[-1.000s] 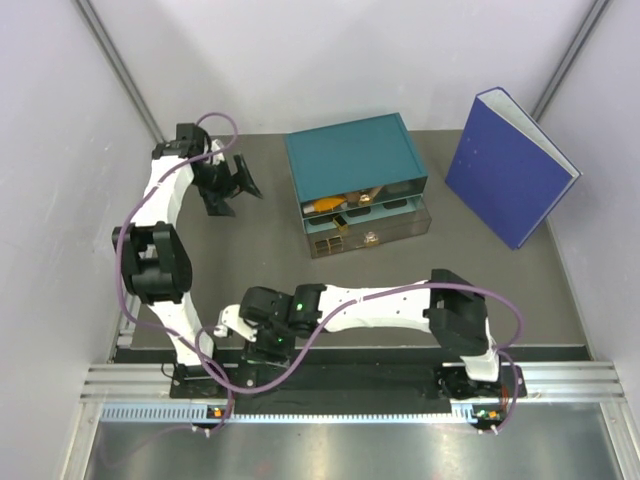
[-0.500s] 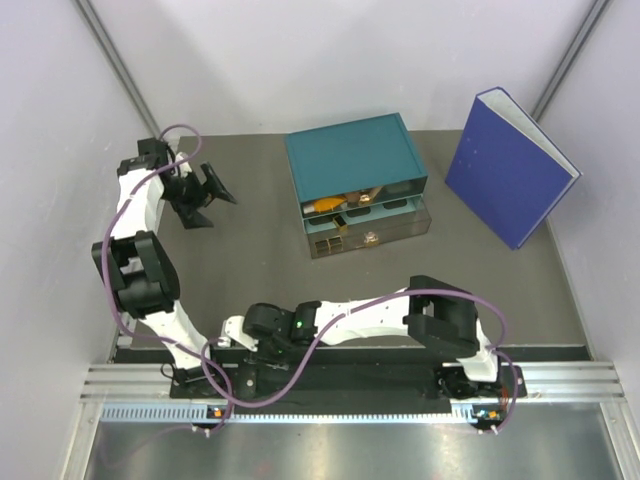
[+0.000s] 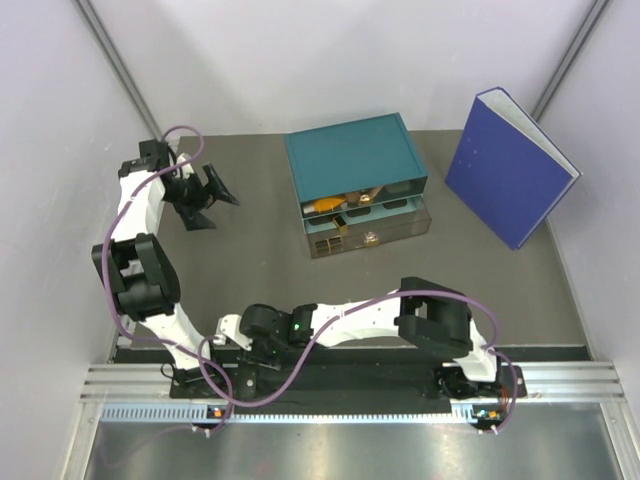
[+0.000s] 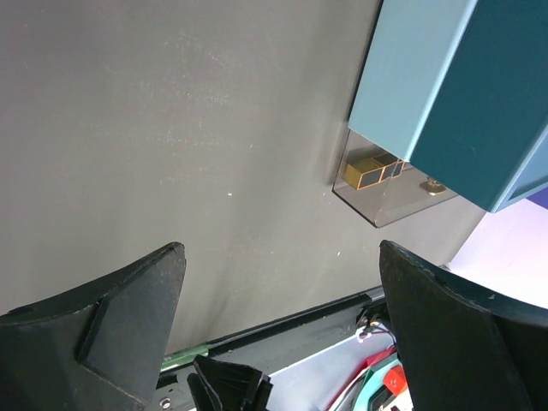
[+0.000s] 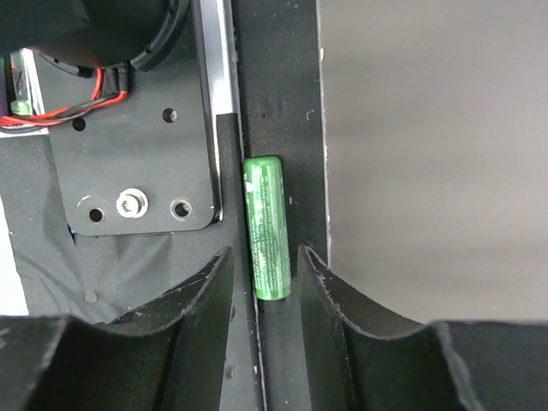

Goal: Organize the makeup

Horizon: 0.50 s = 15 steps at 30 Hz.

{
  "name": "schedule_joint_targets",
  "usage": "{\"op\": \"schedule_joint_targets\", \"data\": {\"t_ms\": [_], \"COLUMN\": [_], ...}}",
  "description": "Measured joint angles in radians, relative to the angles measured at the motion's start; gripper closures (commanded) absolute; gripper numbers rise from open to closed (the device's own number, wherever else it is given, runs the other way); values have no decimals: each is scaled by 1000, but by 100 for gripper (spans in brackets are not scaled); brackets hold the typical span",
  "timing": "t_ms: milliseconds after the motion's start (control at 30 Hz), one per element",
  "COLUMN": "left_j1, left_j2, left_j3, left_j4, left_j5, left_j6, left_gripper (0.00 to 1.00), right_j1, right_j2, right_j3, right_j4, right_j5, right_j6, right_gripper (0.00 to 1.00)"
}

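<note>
**Change of state.** The right arm has folded lower and further back toward the near edge of the table [image 3: 250, 265] over the last second. Its right end effector [image 5: 264, 253] now sits low beside the base of the left arm. Its jaws have narrowed markedly in that time. The left arm swung outward earlier in the second and has since held position.

**Right end effector.** In the right wrist view the jaws straddle the near end of a green capsule-shaped piece [image 5: 267, 227]. A thin dark gap shows on one side, so the jaws are partly closed around the piece and not yet clamped on it.

**Location of the task item.** The green piece lies lengthwise in the black channel [image 5: 278, 103] of the base rail, just beside the metal mounting plate [image 5: 137, 163] and off the table surface. It is hidden in the top view. Other makeup, including an orange tube [image 3: 325, 205], sits in the open drawers of the teal drawer box [image 3: 350, 155].

**Left end effector.** The left end effector [image 4: 281, 248] stands fully open and empty above bare table, left of the drawer box.

**Meaning for the task.** Judged from this, a pick of the stray piece is in progress; the narrow channel leaves little finger clearance.
</note>
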Motion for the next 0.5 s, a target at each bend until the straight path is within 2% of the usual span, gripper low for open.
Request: {"op": "schedule_joint_targets", "data": {"t_ms": [500], "left_j1": [0], "left_j2": [-32], "left_j3": [-26], "left_j4": [5], "left_j5": [5], "left_j6": [0], "left_gripper": [1], "right_j1": [0], "right_j2": [37], "right_j3": [0], "right_j4": [35], "right_j5": [-20], "right_j6": [25], "right_gripper": [65]}}
